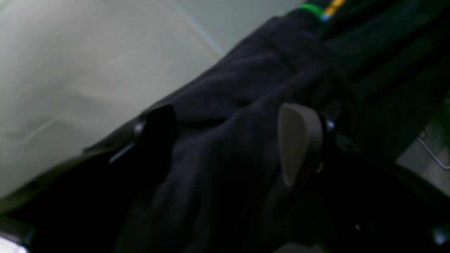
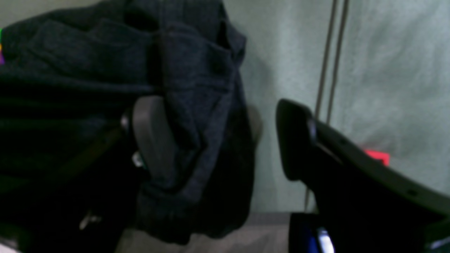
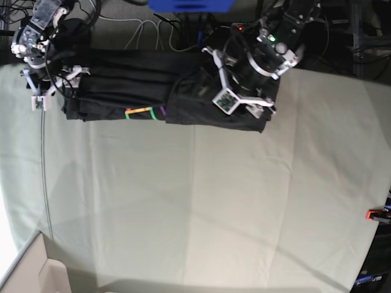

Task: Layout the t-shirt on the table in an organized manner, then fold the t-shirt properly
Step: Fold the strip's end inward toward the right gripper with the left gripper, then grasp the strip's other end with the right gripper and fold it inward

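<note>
Matt cloth t-shirt (image 3: 122,91), creased cloth table (image 3: 214,201)

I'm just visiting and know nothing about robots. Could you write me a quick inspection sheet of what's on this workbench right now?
Surface: table covered in pale grey-green creased cloth, mostly bare.
Job's things: dark t-shirt bunched in a long band along the far edge, coloured stripe mark showing.
Clutter: nothing seen.
Hands: left hand open, over the shirt's fabric; right hand open, above the shirt's end.
Cables: loose wires behind the far edge.
Surroundings: red clamp at the right edge; blue object beyond the table.
</note>
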Tool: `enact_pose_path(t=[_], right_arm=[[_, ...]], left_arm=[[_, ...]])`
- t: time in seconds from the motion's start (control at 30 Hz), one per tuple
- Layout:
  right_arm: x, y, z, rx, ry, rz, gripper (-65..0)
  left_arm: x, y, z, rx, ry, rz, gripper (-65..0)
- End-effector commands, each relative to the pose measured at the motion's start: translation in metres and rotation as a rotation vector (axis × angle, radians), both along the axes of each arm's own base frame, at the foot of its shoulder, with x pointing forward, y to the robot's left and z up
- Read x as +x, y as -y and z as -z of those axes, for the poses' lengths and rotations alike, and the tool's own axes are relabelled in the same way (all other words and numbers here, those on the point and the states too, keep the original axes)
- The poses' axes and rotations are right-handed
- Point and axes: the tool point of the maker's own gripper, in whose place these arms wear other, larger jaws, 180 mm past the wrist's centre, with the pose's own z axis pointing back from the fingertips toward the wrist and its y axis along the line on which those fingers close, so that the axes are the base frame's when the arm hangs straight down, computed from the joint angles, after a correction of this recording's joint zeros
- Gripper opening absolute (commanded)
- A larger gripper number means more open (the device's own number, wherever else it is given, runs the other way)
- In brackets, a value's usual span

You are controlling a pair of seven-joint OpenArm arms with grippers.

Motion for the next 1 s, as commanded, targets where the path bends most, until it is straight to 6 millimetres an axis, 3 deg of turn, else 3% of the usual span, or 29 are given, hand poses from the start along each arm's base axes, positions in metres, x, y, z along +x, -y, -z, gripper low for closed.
enact_pose_path(t=[0.0, 0.27, 0.47, 0.63, 0.8, 0.97], right_arm=[[0.003, 0.003, -0.002, -0.005, 0.014, 0.002, -19.8], [-0.001, -0.020, 0.018, 0.063, -0.028, -0.025, -19.8], [0.007, -0.049, 0.023, 0.096, -0.031, -0.102, -21.6], [0.012, -0.070, 0.025, 0.118, -0.032, -0.155, -39.1], [0.008, -0.075, 0.028, 0.125, -0.082, -0.156, -65.0], [0.017, -0.062, 0.004, 0.058, -0.039, -0.161, -65.0]], left_arm=[[0.007, -0.006, -0.007, -0.015, 0.027, -0.023, -20.5], [0.018, -0.064, 0.015, 0.060, -0.010, -0.166, -20.5], [0.019, -0.085, 0.048, 0.101, -0.087, -0.208, -20.4], [0.028, -0.086, 0.061, 0.096, -0.118, -0.238, -20.4], [0.038, -0.104, 0.064, 0.100, -0.122, -0.303, -20.3], [0.044, -0.116, 0.063, 0.106, -0.114, -0.335, -20.3]])
